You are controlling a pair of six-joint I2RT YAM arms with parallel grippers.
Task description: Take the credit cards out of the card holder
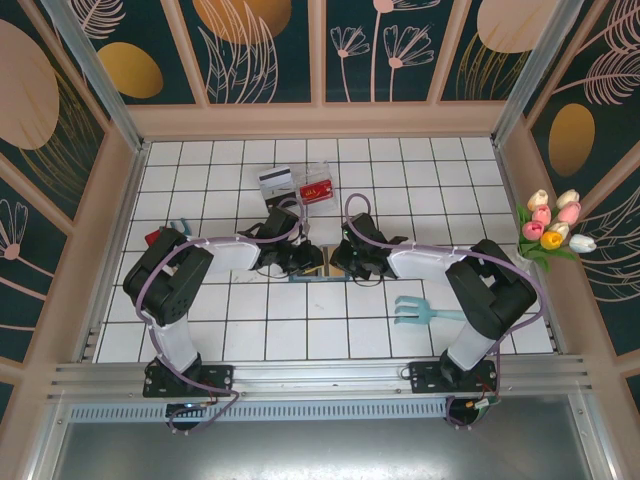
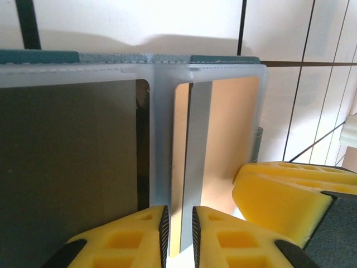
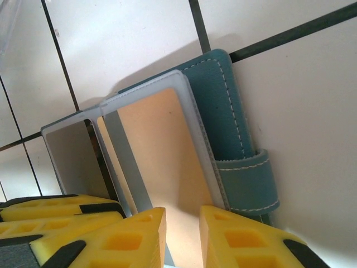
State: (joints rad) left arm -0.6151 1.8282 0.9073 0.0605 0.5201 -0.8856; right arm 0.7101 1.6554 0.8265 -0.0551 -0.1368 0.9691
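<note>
The teal-blue card holder [image 1: 320, 272] lies open on the white tiles between my two grippers. Its stitched teal cover and strap [image 3: 220, 111] edge a frosted sleeve. A brownish-gold card [image 2: 228, 139] with a grey stripe sits in the right pocket, and a dark card [image 2: 67, 167] sits in the left pocket. My left gripper [image 2: 179, 223] hovers over the gold card's near edge, jaws a narrow gap apart, the card flat below them. My right gripper [image 3: 183, 234] stands open over the same gold card [image 3: 162, 151]. A red card [image 1: 318, 190] lies in a clear plastic case on the table behind.
A white-grey card with a black stripe [image 1: 275, 180] lies beside the red card. A light teal fork-shaped toy [image 1: 425, 312] rests near the right arm. Tulips [image 1: 553, 225] stand at the right wall. A small red object [image 1: 154, 238] sits by the left arm.
</note>
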